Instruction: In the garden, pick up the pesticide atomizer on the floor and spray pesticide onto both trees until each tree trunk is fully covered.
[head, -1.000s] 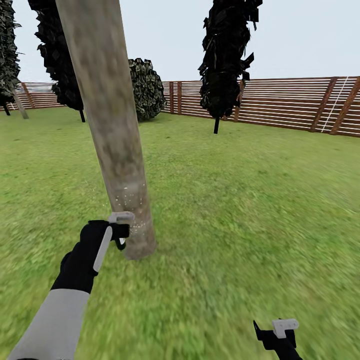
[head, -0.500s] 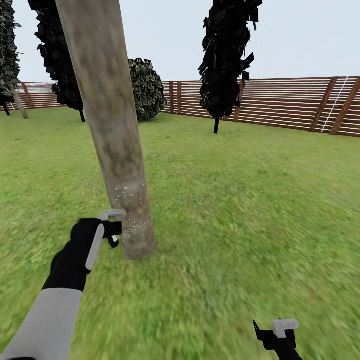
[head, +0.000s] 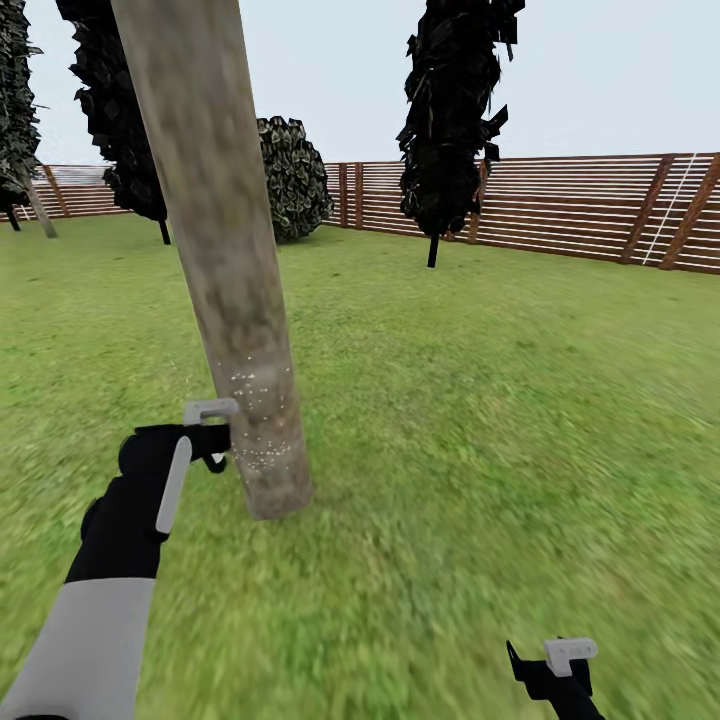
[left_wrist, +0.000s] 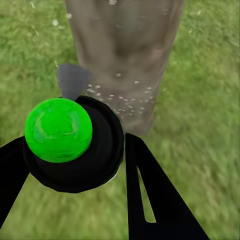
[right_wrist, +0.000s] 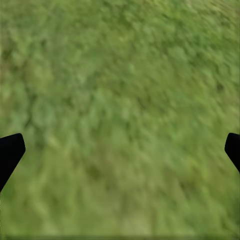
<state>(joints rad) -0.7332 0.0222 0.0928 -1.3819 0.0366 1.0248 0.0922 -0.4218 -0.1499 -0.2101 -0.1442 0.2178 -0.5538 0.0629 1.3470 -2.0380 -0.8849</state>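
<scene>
At the foot of the thick trunk (head: 240, 330), the left gripper (left_wrist: 70, 165) clamps the sprayer (left_wrist: 75, 142) aimed at the bark (right gripper (right_wrist: 120, 145) spread empty over grass), white specks (head: 262, 420) dotting only a low band, most bark bare

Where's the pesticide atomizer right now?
In the left wrist view, the pesticide atomizer sits clamped in the left gripper, low beside the speckled tree trunk.
</scene>
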